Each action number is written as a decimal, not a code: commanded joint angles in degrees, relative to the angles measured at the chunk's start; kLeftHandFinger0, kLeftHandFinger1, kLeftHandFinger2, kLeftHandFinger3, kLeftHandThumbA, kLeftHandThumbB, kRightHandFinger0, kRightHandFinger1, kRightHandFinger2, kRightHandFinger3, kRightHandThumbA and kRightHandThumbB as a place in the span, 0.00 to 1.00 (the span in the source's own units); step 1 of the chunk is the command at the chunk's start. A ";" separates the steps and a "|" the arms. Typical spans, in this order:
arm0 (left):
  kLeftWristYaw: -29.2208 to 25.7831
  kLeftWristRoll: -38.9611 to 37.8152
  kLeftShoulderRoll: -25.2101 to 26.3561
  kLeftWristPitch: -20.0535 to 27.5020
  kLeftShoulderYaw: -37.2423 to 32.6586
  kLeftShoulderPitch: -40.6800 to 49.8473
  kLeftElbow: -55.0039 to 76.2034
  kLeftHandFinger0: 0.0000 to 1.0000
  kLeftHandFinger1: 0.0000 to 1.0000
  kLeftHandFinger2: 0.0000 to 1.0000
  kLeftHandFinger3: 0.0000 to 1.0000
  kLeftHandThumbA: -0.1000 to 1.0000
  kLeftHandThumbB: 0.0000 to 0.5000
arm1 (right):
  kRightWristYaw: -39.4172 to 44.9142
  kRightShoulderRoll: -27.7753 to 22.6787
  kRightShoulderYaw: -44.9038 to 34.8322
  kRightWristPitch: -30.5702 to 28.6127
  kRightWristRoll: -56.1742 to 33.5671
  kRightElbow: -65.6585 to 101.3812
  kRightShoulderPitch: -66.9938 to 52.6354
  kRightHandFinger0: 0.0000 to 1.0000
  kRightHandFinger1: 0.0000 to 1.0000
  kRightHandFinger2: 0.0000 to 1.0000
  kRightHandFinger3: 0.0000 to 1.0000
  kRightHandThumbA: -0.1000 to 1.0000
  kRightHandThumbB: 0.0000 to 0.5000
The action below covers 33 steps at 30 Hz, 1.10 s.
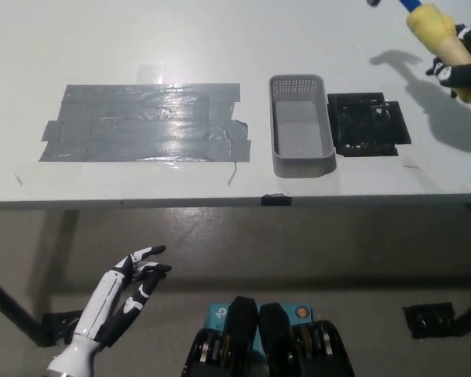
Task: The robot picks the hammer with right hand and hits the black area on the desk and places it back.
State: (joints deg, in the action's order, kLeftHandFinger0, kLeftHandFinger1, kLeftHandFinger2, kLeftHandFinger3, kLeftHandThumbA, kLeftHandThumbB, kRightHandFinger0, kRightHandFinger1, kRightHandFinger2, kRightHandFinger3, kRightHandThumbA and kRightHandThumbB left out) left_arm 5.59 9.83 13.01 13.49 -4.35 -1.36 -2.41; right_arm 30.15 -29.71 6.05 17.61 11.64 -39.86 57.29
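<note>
Fingers of the black right hand (461,69) are closed around the yellow handle of the hammer (433,30), held raised at the upper right corner of the view; the hammer's head is cut off by the top edge. The hand and hammer cast a shadow on the white surface (141,39) just right of the black area (369,124). The black area lies uncovered, near the surface's front edge. Just left of it stands a grey basket (301,126), apart from a large patch of grey tape (145,122) further left. The white left hand (118,297) rests below the front edge at lower left, fingers spread and holding nothing.
</note>
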 commanded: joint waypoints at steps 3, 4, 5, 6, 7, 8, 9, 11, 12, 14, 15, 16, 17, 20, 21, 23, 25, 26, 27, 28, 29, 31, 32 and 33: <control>-0.28 0.07 0.98 2.72 0.66 -0.16 1.23 0.68 0.63 0.64 0.80 0.89 0.06 | 3.05 -4.23 2.50 -1.49 0.41 4.26 -0.26 0.22 0.68 0.95 1.00 0.00 0.17; -0.25 0.17 1.02 2.64 0.67 -0.18 1.30 0.67 0.62 0.64 0.80 0.89 0.05 | 3.51 -4.67 3.25 -2.69 0.69 4.41 -0.79 0.23 0.68 0.96 1.00 0.00 0.16; -0.26 0.25 1.05 2.55 0.70 -0.23 1.35 0.67 0.62 0.64 0.80 0.89 0.05 | 3.86 -4.99 3.80 -3.47 0.69 4.61 -1.13 0.22 0.68 0.96 1.00 0.00 0.16; -0.31 0.46 1.11 2.48 0.73 -0.31 1.36 0.67 0.62 0.65 0.80 0.89 0.05 | 3.52 -5.34 4.73 -3.77 1.57 5.46 -2.30 0.23 0.70 0.98 1.00 0.00 0.22; -0.27 0.42 1.13 2.42 0.75 -0.28 1.38 0.67 0.62 0.65 0.80 0.88 0.06 | 3.49 -5.45 5.05 -3.87 1.50 5.71 -2.73 0.24 0.71 1.00 1.00 0.00 0.22; -0.25 0.34 1.06 2.50 0.73 -0.19 1.29 0.67 0.61 0.64 0.80 0.87 0.06 | 3.48 -5.61 5.43 -4.33 1.48 6.41 -3.55 0.24 0.71 0.99 1.00 0.00 0.23; -0.27 0.33 1.11 2.68 0.77 -0.22 1.08 0.66 0.61 0.64 0.80 0.87 0.07 | 3.58 -5.75 6.01 -4.95 1.75 7.23 -4.31 0.23 0.70 0.97 1.00 0.00 0.22; -0.33 0.73 1.16 2.52 0.75 -0.14 1.22 0.65 0.59 0.63 0.79 0.85 0.09 | 4.18 -5.87 6.47 -4.91 1.55 7.85 -5.27 0.15 0.62 0.90 1.00 0.00 0.26; -0.25 0.97 1.21 2.18 0.68 -0.23 1.31 0.65 0.59 0.64 0.80 0.85 0.10 | 3.86 -5.78 6.59 -3.99 1.70 8.49 -6.01 0.14 0.61 0.90 1.00 0.00 0.25; -0.29 1.03 1.15 2.13 0.71 -0.31 1.39 0.65 0.58 0.63 0.79 0.83 0.10 | 4.01 -5.69 6.48 -3.96 1.22 8.88 -6.80 0.14 0.61 0.91 1.00 0.00 0.24; -0.22 0.97 1.19 2.03 0.73 -0.37 1.36 0.64 0.58 0.63 0.79 0.83 0.11 | 3.59 -5.83 7.30 -5.34 2.23 8.76 -7.23 0.16 0.61 0.90 0.99 0.00 0.20; -0.22 0.97 1.19 2.09 0.75 -0.43 1.29 0.64 0.58 0.63 0.79 0.83 0.11 | 3.48 -5.85 7.50 -5.71 2.37 8.73 -7.42 0.17 0.62 0.90 0.97 0.00 0.21; -0.25 1.05 1.27 2.24 0.79 -0.45 1.16 0.64 0.58 0.63 0.79 0.83 0.11 | 3.29 -5.71 7.46 -5.83 2.30 8.61 -7.65 0.19 0.63 0.91 0.97 0.00 0.19; -0.29 0.84 1.29 3.17 0.83 -0.64 0.42 0.63 0.57 0.62 0.78 0.82 0.11 | 3.62 -5.61 7.39 -4.32 2.30 10.15 -8.09 0.20 0.65 0.92 0.97 0.00 0.17; -0.30 0.85 1.28 3.20 0.84 -0.66 0.37 0.63 0.57 0.62 0.78 0.82 0.11 | 3.67 -5.59 7.37 -4.27 2.35 10.20 -8.06 0.20 0.65 0.92 0.97 0.00 0.17; -0.18 1.00 1.40 3.19 0.75 -0.70 0.33 0.62 0.57 0.62 0.78 0.82 0.10 | 3.77 -5.81 7.41 -5.15 2.39 10.24 -8.10 0.21 0.66 0.93 0.98 0.00 0.15; -0.15 1.03 1.27 2.75 0.72 -0.62 0.74 0.62 0.56 0.61 0.77 0.81 0.08 | 3.90 -6.16 7.39 -4.58 2.62 11.68 -8.36 0.21 0.66 0.92 0.97 0.00 0.14; -0.10 1.02 1.24 2.51 0.70 -0.57 0.89 0.62 0.56 0.61 0.77 0.81 0.09 | 4.20 -6.36 7.21 -5.38 2.30 11.71 -8.38 0.19 0.64 0.91 0.96 0.00 0.14; -0.22 1.21 1.21 2.72 0.66 -0.67 0.69 0.62 0.56 0.61 0.77 0.81 0.09 | 4.43 -6.47 6.95 -5.79 1.92 11.20 -8.12 0.19 0.63 0.91 0.96 0.00 0.15; -0.21 1.21 1.22 2.80 0.65 -0.71 0.62 0.62 0.56 0.61 0.77 0.81 0.09 | 4.51 -6.53 6.94 -5.31 2.02 11.50 -8.08 0.18 0.63 0.91 0.96 0.00 0.17; -0.24 1.29 1.25 2.91 0.65 -0.68 0.65 0.62 0.56 0.61 0.77 0.81 0.08 | 4.94 -6.71 6.82 -4.43 1.94 11.99 -7.65 0.17 0.62 0.90 0.96 0.00 0.20; -0.36 1.64 1.26 2.87 0.64 -0.67 0.69 0.61 0.56 0.61 0.76 0.81 0.08 | 5.21 -6.95 6.64 -3.16 2.03 12.69 -7.06 0.15 0.61 0.89 0.95 0.00 0.23; -0.25 1.47 1.25 2.66 0.66 -0.68 0.70 0.61 0.56 0.61 0.76 0.81 0.08 | 5.07 -7.14 5.80 -1.87 1.57 13.61 -6.43 0.19 0.63 0.90 0.96 0.00 0.21; -0.33 1.46 1.18 2.80 0.69 -0.77 0.69 0.62 0.56 0.61 0.76 0.81 0.08 | 4.82 -7.38 5.00 -0.62 1.31 14.71 -5.81 0.21 0.65 0.91 0.98 0.00 0.19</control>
State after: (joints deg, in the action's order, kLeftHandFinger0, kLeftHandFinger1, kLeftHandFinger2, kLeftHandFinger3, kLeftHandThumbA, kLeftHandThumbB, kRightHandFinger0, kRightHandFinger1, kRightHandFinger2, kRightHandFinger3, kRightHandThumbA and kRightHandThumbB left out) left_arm 5.59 10.74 13.35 14.28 -3.90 -1.42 -2.48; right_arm 34.87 -33.59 13.99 16.61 14.32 -29.98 46.05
